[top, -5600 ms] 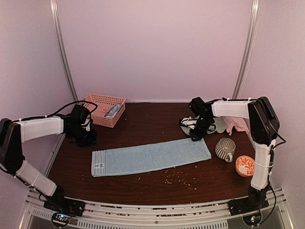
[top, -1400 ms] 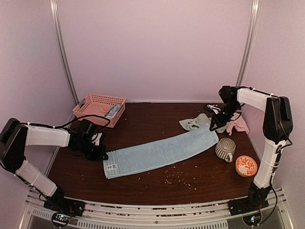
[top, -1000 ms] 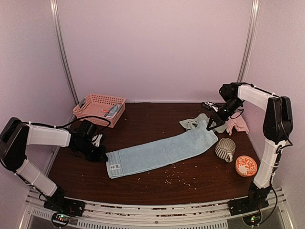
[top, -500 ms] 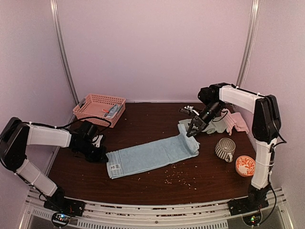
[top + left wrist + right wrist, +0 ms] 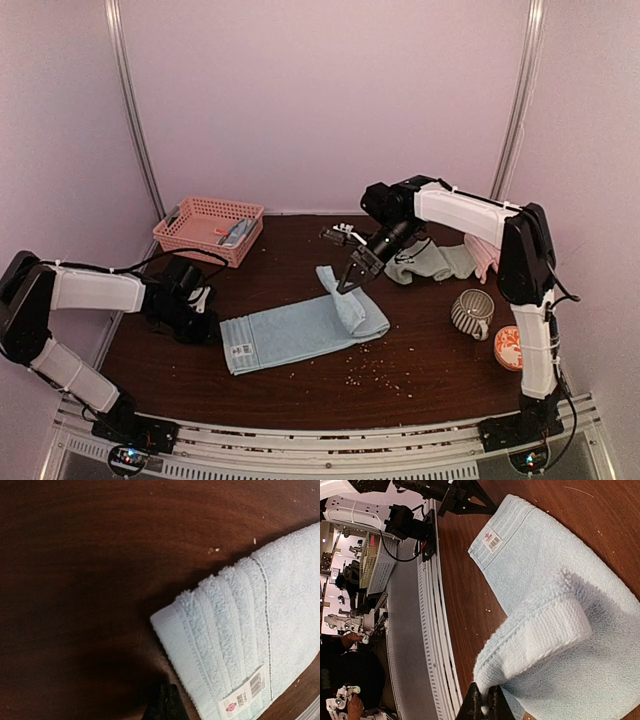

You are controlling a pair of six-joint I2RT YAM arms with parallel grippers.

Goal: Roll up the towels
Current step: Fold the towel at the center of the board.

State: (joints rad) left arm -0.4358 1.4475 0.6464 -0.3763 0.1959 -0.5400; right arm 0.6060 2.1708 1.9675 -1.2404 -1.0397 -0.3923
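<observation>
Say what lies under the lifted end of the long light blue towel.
Under the end pinched in the right pincer lies a flat part of the same long light blue towel, folded back over itself. The dark wooden table below that part is covered and cannot be seen.

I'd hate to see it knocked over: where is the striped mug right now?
In the top view the mug stands at the right, beside the orange bowl and right of the blue towel.
</observation>
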